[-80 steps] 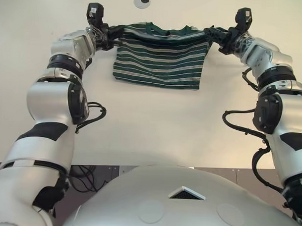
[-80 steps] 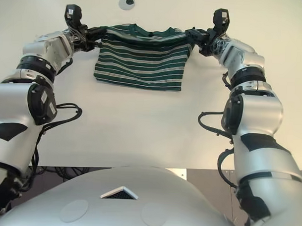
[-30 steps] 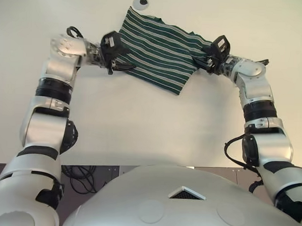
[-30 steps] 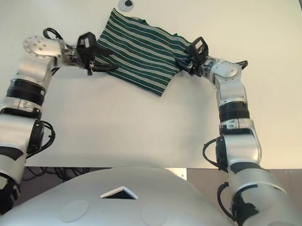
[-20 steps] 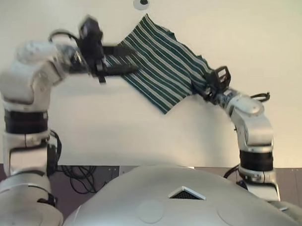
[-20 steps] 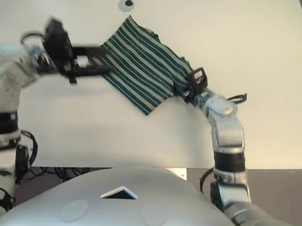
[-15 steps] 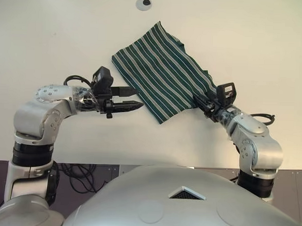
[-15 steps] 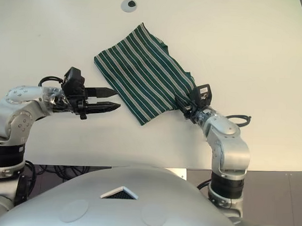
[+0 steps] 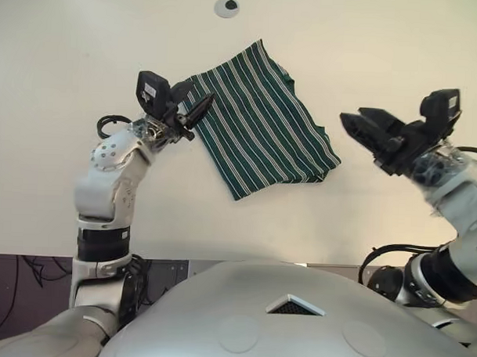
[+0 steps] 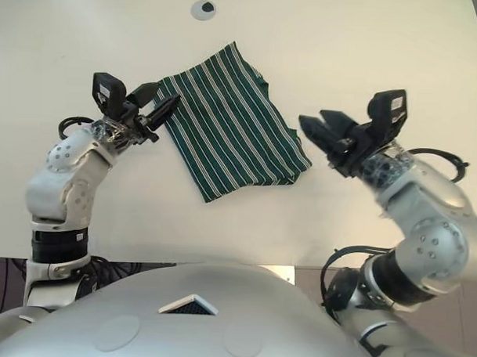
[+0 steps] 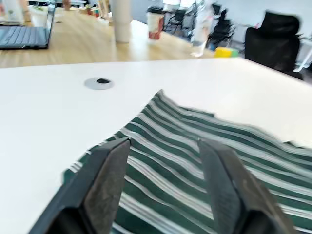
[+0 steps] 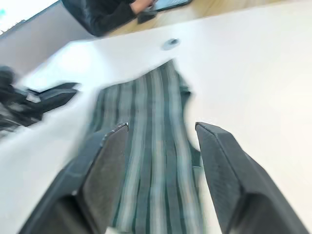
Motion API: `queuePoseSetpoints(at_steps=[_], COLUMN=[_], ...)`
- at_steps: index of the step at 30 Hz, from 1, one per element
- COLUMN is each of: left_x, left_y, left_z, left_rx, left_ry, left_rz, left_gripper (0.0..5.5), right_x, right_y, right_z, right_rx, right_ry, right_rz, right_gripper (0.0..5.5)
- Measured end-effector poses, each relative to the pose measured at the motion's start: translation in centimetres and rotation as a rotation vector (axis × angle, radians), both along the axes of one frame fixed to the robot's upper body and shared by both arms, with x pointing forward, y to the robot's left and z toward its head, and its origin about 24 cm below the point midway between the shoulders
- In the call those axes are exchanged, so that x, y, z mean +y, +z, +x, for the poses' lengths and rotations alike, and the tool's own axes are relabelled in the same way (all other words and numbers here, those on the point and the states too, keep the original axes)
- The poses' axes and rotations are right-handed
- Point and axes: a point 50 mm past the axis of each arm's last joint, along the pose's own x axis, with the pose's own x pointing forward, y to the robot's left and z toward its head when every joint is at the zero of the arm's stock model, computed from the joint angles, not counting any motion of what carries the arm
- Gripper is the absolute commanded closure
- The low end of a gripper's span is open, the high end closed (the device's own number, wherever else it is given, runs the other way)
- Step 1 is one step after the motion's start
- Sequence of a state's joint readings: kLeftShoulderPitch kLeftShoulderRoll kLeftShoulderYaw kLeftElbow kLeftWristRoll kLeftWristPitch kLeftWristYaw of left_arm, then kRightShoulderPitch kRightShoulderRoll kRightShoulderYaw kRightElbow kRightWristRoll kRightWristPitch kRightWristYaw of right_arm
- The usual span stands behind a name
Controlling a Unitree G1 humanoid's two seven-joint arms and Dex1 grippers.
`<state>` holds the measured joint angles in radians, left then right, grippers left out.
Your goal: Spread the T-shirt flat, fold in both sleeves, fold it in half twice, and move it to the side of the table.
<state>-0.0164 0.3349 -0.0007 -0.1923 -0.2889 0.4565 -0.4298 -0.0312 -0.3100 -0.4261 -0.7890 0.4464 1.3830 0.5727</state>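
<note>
- Green cloth with thin white stripes: the T-shirt [image 9: 260, 120] lies folded into a rough rectangle, set askew on the smooth white table [image 9: 71, 47], its right-hand edge slightly rumpled
- The left gripper [image 9: 198, 110] hangs at the shirt's left corner, its dark tapered fingers [image 11: 105, 190] spread, with striped cloth showing between them; whether they touch it I cannot tell
- The right gripper [image 9: 354, 118] is raised just right of the shirt, its blunt black fingers [image 12: 100, 180] parted
- A round grey grommet [image 9: 226, 6] sits in the table beyond the shirt
</note>
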Motion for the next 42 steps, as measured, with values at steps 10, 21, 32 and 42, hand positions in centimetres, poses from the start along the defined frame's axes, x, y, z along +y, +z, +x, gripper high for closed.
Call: queuePoseSetpoints(at_steps=[10,21,32,42], left_x=[-1.1,-2.8,-4.7,3.9], left_y=[-4.6,-2.2,-1.3,2.1], left_z=[5.2,11.2,11.6,6.4], left_rx=[0.096,0.038,-0.025,-0.026], left_ry=[0.012,-0.455,-0.408,-0.218], left_rz=[0.199,0.537,0.211,-0.208], left_gripper=[2.98,2.98,2.98,2.98], right_x=[0.8,1.3,1.9,-2.2], right_y=[-5.2,-5.2,-5.3,-5.7], right_z=[2.3,4.1,4.4,0.1], right_rx=[-0.081,-0.096,-0.088,0.071], right_ry=[-0.001,0.011,0.052,0.005], right_rz=[-0.214,-0.206,-0.195,0.02], right_gripper=[2.97,2.97,2.97,2.97])
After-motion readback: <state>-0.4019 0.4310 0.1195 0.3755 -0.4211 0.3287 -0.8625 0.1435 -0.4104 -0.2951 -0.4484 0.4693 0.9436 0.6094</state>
